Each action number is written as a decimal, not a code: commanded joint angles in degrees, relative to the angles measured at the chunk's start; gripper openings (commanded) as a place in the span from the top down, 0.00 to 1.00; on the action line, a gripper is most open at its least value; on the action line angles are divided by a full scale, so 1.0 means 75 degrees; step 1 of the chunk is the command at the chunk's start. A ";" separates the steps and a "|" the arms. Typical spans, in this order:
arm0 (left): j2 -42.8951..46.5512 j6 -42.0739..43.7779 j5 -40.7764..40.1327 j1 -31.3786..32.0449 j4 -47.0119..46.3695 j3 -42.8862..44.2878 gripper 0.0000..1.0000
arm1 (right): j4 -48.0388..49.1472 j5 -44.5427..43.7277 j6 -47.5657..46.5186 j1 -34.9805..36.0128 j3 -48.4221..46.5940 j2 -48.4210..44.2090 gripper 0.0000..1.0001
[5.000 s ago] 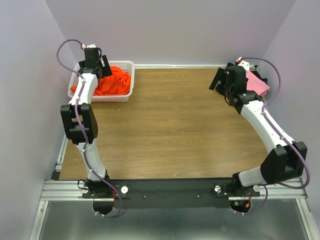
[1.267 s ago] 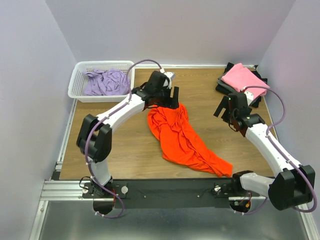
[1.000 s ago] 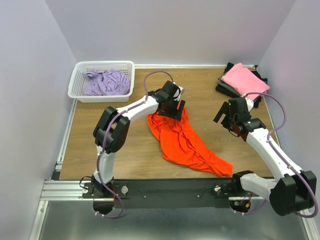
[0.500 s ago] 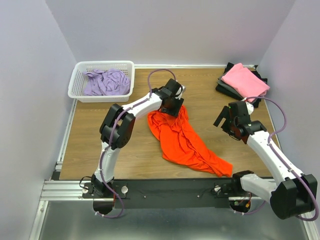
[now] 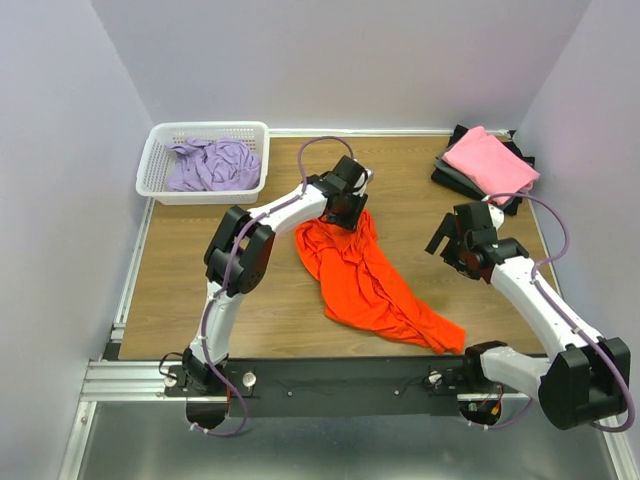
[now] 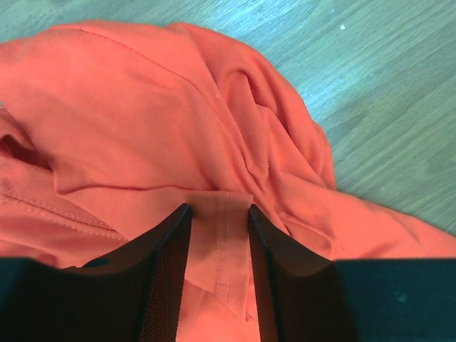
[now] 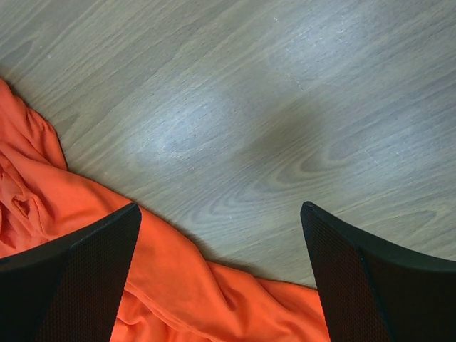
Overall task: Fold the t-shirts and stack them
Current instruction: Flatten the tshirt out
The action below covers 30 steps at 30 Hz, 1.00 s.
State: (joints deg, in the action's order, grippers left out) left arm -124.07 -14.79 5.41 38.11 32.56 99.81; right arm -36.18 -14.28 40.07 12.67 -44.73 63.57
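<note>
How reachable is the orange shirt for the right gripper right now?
Probably yes: the right gripper hangs open over the table, right beside the orange shirt, with nothing between them.

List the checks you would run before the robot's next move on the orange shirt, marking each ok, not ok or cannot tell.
1. Hem fold of the orange t-shirt lies between the left gripper fingers: ok.
2. Left gripper clamped firmly on that fold: cannot tell.
3. Right gripper open: ok.
4. Right gripper lined up on cloth: not ok. Bare table shows between its fingers, with the shirt edge just beside.
5. Orange t-shirt spread flat: not ok, it is crumpled.
6. Pink t-shirt on the stack lies apart from both grippers: ok.
</note>
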 commanded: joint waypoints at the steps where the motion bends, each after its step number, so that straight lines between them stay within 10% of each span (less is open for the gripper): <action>1: -0.0261 -0.0032 0.0005 0.0005 -0.0064 0.0297 0.55 | -0.0156 -0.0158 -0.0023 -0.0025 -0.0259 0.0137 0.01; 8: -0.0367 -0.0219 -0.0006 0.0005 -0.0064 0.0637 1.00 | -0.0144 -0.0240 -0.0152 -0.0025 -0.0434 0.0348 0.01; 30: -0.0860 -0.1755 0.0873 -0.2526 -0.0473 0.3321 1.00 | 0.0336 0.0577 -0.1288 -0.0025 -0.1676 0.2433 0.01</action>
State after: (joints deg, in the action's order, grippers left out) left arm -130.32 -25.39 12.49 20.80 30.61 123.74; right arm -35.42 -13.74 33.56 12.67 -54.96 79.70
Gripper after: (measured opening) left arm 0.009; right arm 0.991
